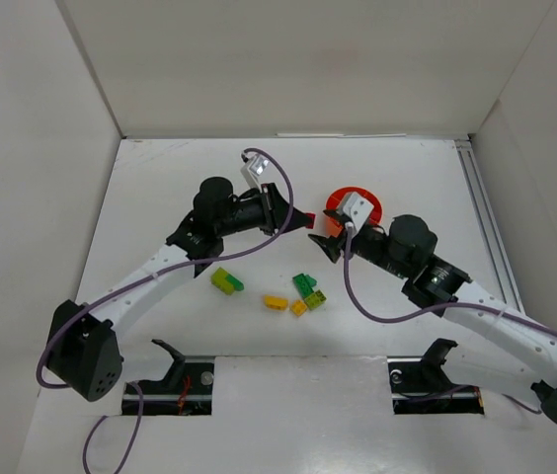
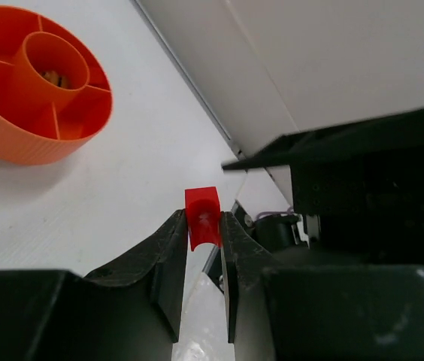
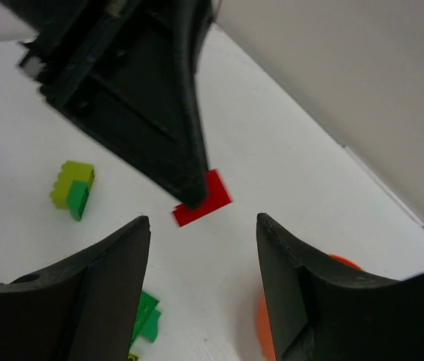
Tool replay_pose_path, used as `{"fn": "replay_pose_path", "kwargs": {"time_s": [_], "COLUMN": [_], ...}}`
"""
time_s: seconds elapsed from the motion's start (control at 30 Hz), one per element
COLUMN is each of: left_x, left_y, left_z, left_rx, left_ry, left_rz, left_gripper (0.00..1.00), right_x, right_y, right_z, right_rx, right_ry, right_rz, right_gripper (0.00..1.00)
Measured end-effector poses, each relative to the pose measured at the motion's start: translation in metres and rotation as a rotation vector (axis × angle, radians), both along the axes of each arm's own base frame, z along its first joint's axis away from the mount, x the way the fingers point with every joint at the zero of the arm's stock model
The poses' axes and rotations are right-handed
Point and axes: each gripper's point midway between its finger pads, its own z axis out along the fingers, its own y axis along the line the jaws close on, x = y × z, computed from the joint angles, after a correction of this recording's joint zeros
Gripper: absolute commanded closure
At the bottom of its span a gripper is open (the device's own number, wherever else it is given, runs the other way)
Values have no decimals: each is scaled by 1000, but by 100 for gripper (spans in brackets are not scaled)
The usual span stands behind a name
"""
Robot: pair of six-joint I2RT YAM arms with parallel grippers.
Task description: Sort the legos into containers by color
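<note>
Left gripper point(image 2: 204, 222) pinches a red brick point(image 2: 202, 204); the orange dish point(image 2: 16, 143) lies just to its right, beside the right gripper point(image 3: 202, 219), whose jaws gape empty.

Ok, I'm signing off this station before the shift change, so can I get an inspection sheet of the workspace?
Surface: white table, no spills seen.
Job's things: orange dish with a small piece in its central cup; red brick held beside it; loose bricks in yellow, green and lime lying mid-table.
Clutter: nothing seen.
Grippers: left gripper shut on the red brick; right gripper open and empty, facing that brick.
Cables: purple cables run along both arms in slack loops.
Surroundings: white walls on three sides; metal rail along the right edge.
</note>
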Motion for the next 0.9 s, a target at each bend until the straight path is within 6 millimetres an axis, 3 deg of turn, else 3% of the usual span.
{"fn": "replay_pose_path", "kwargs": {"time_s": [0.17, 0.43, 0.77, 0.9], "left_x": [-14, -20, -34, -35], "left_y": [5, 8, 7, 7], "left_z": [10, 15, 25, 25], "left_rx": [-46, -72, -96, -96], "left_ry": [-18, -33, -55, -54], "left_rz": [-18, -48, -108, -111], "left_gripper": [78, 78, 78, 78], "right_x": [11, 5, -1, 0], "right_y": [-5, 6, 30, 30], "right_z": [10, 16, 4, 0], "right_rx": [55, 20, -59, -75], "right_ry": [-50, -145, -167, -159], "right_rz": [-69, 13, 154, 155], "right_gripper": [35, 32, 34, 34]}}
